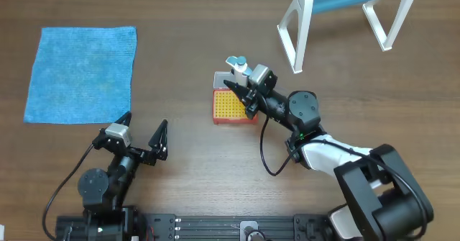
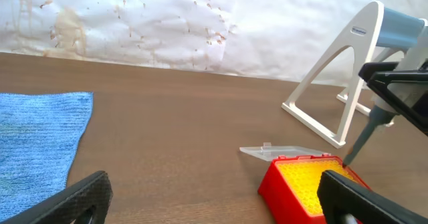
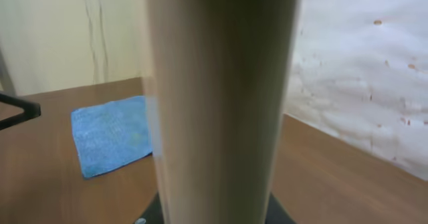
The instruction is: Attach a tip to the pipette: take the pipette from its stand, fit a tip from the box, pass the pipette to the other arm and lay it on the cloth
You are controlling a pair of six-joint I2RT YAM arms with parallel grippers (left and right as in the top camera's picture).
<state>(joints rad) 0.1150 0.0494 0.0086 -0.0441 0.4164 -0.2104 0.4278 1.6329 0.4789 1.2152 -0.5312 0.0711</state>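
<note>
**Top view:** Your right hand (image 1: 244, 91), closed around the pipette (image 1: 237, 63), holds it over the tip box (image 1: 231, 108) near the middle of the desk (image 1: 180, 47). The left hand (image 1: 145, 120) sits nearer its base, fingers spread wide and holding nothing. The cloth (image 1: 83, 74) lies well apart at the far left, and the stand (image 1: 338, 14) is at the far right. The risk from here is a slanted approach. If the shaft meets the rack off-axis, the tip could seat crooked, or the light box could skid on the smooth wood-grain desk.

**Left wrist view:** The pipette's tapered grey shaft slants down to the far rim of the red box, whose yellow rack is a grid of small holes. You cannot tell whether shaft and rack touch. The clear lid (image 2: 281, 151) lies open and flat beside the box, thin plastic that a stray move could catch. The stand is rigid and smooth, with white angled legs under a pale blue bar.

**Right wrist view:** The pipette's pale, smooth barrel stands upright close before the camera. The blue cloth, soft and finely woven, lies beyond it on the desk. A slick round barrel may twist in the grip when pressed down, and again at the handover, so judge the hold before you push.
</note>
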